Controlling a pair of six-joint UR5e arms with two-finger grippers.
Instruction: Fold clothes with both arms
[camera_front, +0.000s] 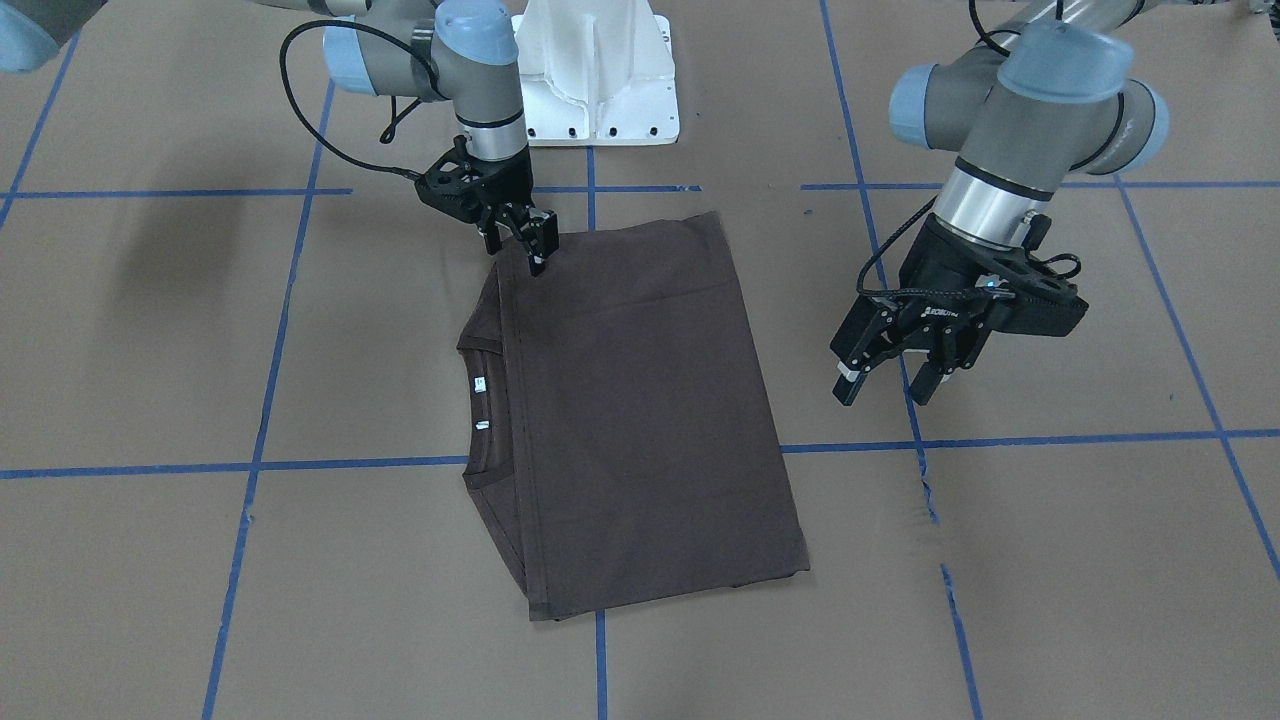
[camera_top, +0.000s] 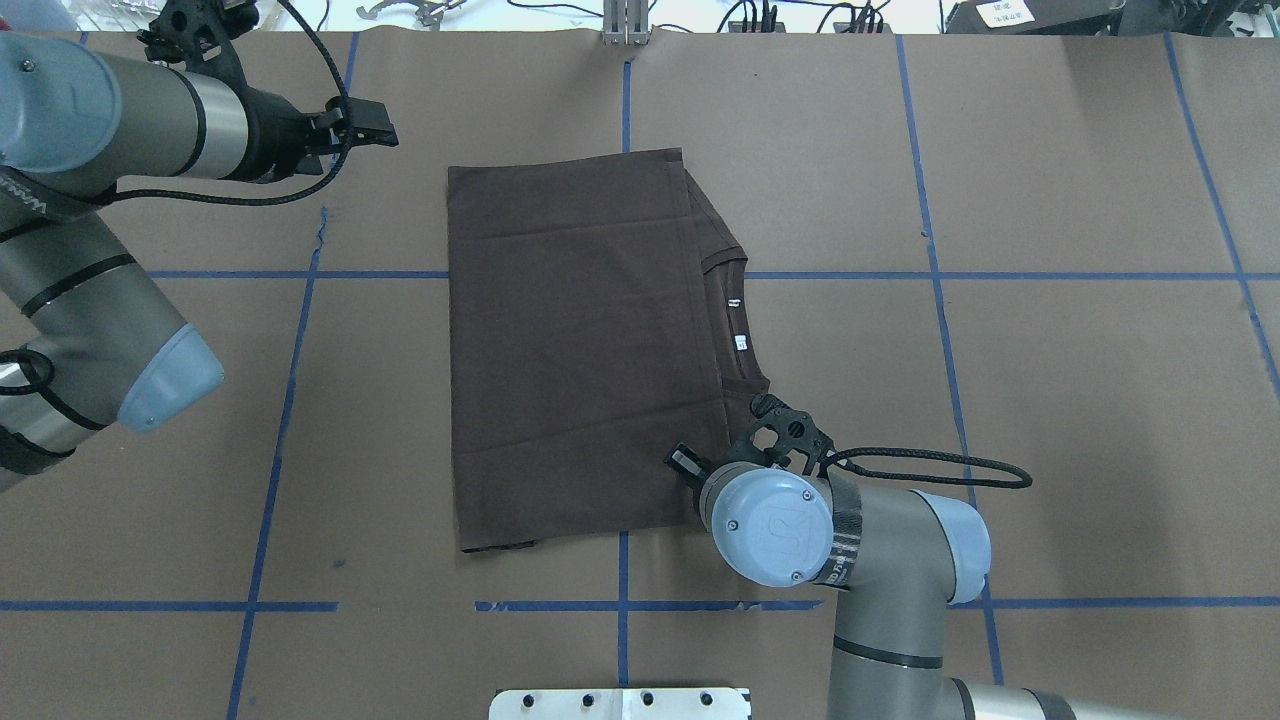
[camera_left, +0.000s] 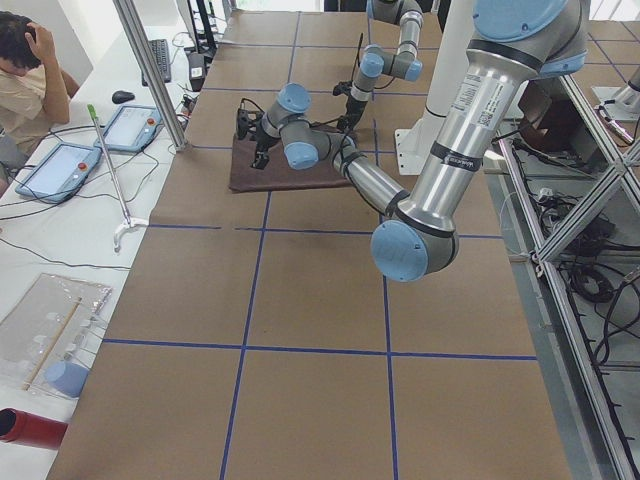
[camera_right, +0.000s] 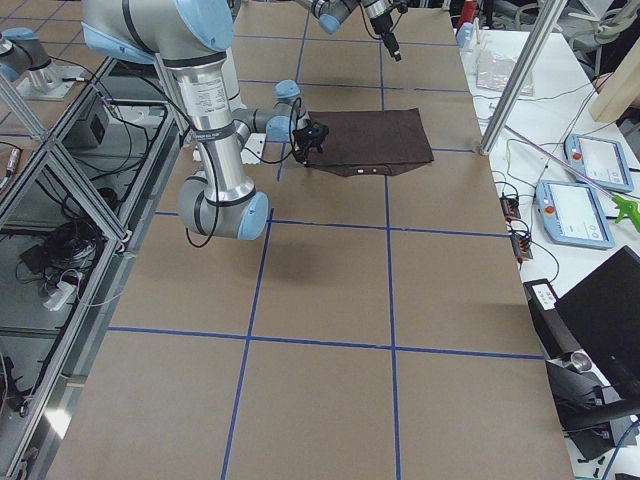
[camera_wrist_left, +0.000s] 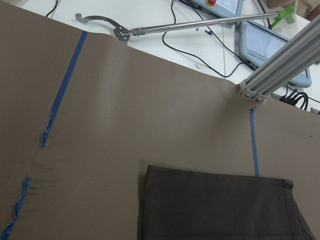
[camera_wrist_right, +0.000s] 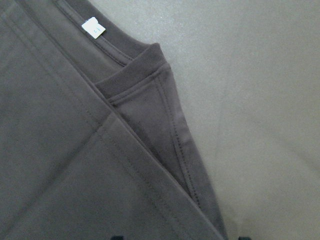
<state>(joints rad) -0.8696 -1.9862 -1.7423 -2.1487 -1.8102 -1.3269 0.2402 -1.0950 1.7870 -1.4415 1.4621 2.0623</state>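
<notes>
The dark brown T-shirt (camera_front: 640, 400) lies flat on the brown table, folded into a rectangle (camera_top: 570, 340). Its collar with white labels (camera_front: 480, 383) pokes out on the robot's right side. My right gripper (camera_front: 516, 254) is open and low over the shirt's corner nearest the robot. The right wrist view shows the folded edge and collar (camera_wrist_right: 135, 75) close below. In the overhead view this gripper is hidden under its wrist. My left gripper (camera_front: 886, 385) is open and empty. It hovers above the bare table beside the shirt's far left edge (camera_top: 380, 125). The left wrist view shows the shirt's corner (camera_wrist_left: 215, 210).
The white pedestal base (camera_front: 595, 70) stands at the robot's edge of the table. Blue tape lines (camera_top: 300, 330) grid the brown table cover. Beyond the far edge are a metal grabber tool (camera_wrist_left: 200, 22), an aluminium post (camera_wrist_left: 280, 65) and tablets (camera_left: 125, 128).
</notes>
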